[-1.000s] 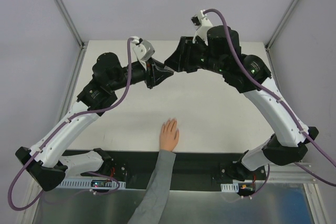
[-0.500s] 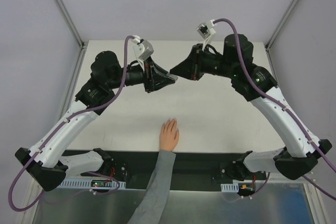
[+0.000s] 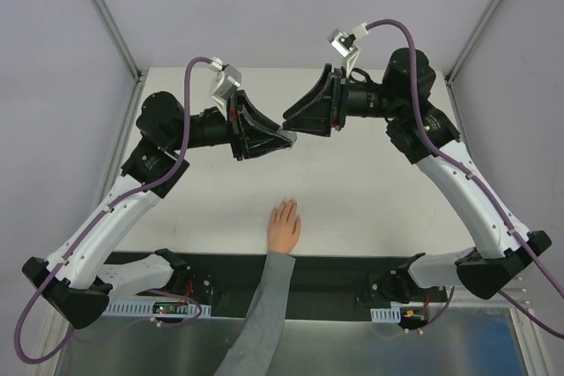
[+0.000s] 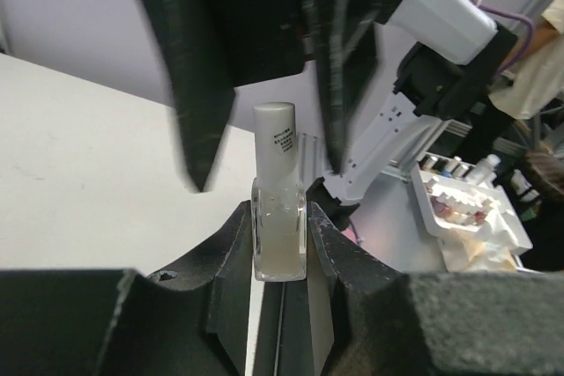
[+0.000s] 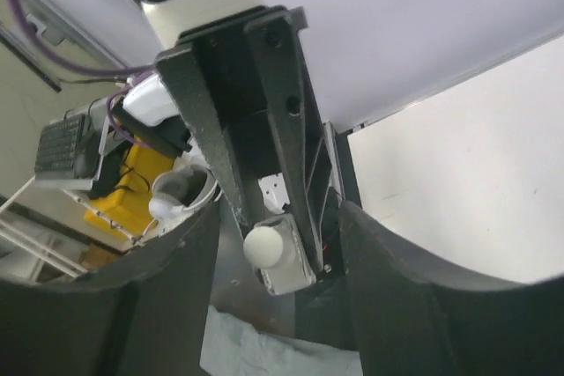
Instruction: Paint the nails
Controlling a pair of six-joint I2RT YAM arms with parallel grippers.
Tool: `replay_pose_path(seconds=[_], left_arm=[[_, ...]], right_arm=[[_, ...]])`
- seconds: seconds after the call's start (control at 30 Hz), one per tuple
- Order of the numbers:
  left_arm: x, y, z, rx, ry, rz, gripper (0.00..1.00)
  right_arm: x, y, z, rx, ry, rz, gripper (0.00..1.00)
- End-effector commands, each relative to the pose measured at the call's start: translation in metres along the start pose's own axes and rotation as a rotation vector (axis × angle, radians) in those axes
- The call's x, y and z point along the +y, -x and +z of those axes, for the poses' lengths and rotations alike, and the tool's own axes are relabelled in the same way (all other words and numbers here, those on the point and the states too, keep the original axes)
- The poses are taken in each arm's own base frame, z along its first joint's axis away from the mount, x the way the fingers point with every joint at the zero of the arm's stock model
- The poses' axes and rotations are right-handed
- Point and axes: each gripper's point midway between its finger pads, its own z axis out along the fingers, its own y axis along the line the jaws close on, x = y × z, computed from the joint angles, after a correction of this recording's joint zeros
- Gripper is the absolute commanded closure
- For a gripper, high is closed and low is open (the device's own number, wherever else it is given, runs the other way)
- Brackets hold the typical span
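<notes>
A pale hand in a grey sleeve lies flat at the table's near edge. Its nails are too small to make out. Far above it, my left gripper is shut on a small clear bottle with a white cap. My right gripper meets it tip to tip. It is open, with its fingers standing either side of the cap and a gap on both sides. In the right wrist view the left gripper's fingers hold the bottle end-on.
The white table is walled by grey panels at back and sides. A black strip with the arm bases runs along the near edge, where the sleeve crosses it.
Both arms have lifted and turned, the left elbow drawing back to the left, while the grippers stay tip to tip. The hand has not moved.
</notes>
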Motion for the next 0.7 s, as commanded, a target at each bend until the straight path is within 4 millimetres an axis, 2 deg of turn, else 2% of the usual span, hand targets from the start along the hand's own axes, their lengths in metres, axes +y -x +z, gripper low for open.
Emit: replay_pose_path(seconds=[0.0, 0.03, 0.07, 0.17, 0.2, 0.23, 0.27, 0.3, 0.33, 0.4, 0.53, 0.67], left_arm=[[0.012, 0.02, -0.006, -0.067, 0.12, 0.214, 1.0], [0.016, 0.023, -0.007, -0.068, 0.146, 0.232, 1.0], [0.027, 0.026, -0.009, -0.074, 0.202, 0.261, 1.0], [0.04, 0.025, -0.014, -0.062, 0.276, 0.289, 1.0], [0.046, 0.028, -0.016, -0.066, 0.311, 0.313, 1.0], [0.05, 0.028, -0.017, -0.062, 0.334, 0.321, 1.0], [0.055, 0.028, -0.018, -0.058, 0.354, 0.325, 1.0], [0.064, 0.029, -0.02, -0.056, 0.396, 0.336, 1.0], [0.067, 0.032, -0.02, -0.056, 0.412, 0.349, 1.0], [0.078, 0.03, -0.021, -0.034, 0.455, 0.355, 1.0], [0.084, 0.038, -0.022, -0.042, 0.494, 0.383, 1.0], [0.086, 0.039, -0.021, -0.037, 0.499, 0.393, 1.0]], right_arm=[[0.001, 0.028, -0.018, -0.14, -0.217, 0.001, 0.31], [-0.003, 0.032, -0.021, -0.166, -0.261, 0.004, 0.25], [-0.008, 0.03, -0.028, -0.186, -0.331, 0.027, 0.12], [-0.025, 0.031, -0.035, -0.238, -0.506, 0.054, 0.1], [-0.023, 0.04, -0.034, -0.268, -0.554, 0.044, 0.1], [-0.027, 0.032, -0.033, -0.236, -0.598, 0.056, 0.11], [-0.027, 0.036, -0.036, -0.245, -0.642, 0.055, 0.15], [-0.036, 0.033, -0.03, -0.24, -0.703, 0.061, 0.16], [-0.03, 0.038, -0.034, -0.243, -0.729, 0.062, 0.18], [-0.037, 0.04, -0.036, -0.259, -0.816, 0.063, 0.22], [-0.051, 0.035, -0.032, -0.242, -0.901, 0.091, 0.37], [-0.056, 0.036, -0.018, -0.226, -0.895, 0.098, 0.39]])
